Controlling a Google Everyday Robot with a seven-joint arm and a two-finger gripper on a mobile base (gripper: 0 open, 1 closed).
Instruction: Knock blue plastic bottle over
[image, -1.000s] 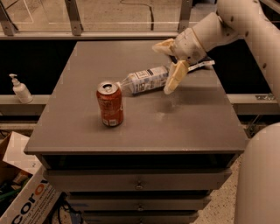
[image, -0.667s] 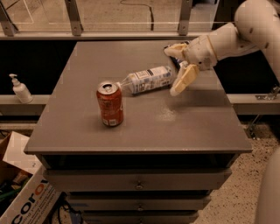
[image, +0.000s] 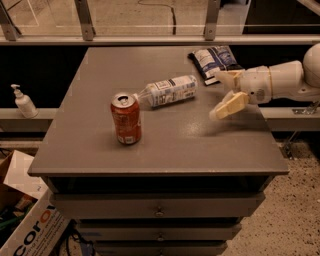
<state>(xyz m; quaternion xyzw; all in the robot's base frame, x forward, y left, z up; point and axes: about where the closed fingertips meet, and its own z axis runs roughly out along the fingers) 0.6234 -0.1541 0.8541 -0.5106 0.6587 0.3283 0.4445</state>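
Note:
The blue plastic bottle (image: 167, 91) lies on its side on the grey table (image: 155, 145), its white cap pointing left toward the red-orange soda can (image: 126, 118). The can stands upright just left and in front of the bottle. My gripper (image: 222, 95) is at the table's right side, to the right of the bottle and apart from it. Its two cream fingers (image: 229, 106) are spread open and hold nothing.
A dark snack bag (image: 212, 60) lies at the table's back right, behind the gripper. A small white pump-dispenser bottle (image: 23, 102) stands on a ledge to the left. A cardboard box (image: 30, 225) sits on the floor at lower left. Drawers are under the tabletop.
My gripper has drawn back to the right, away from the bottle, uncovering the snack bag. The bottle stays lying on its side and the can has not moved.

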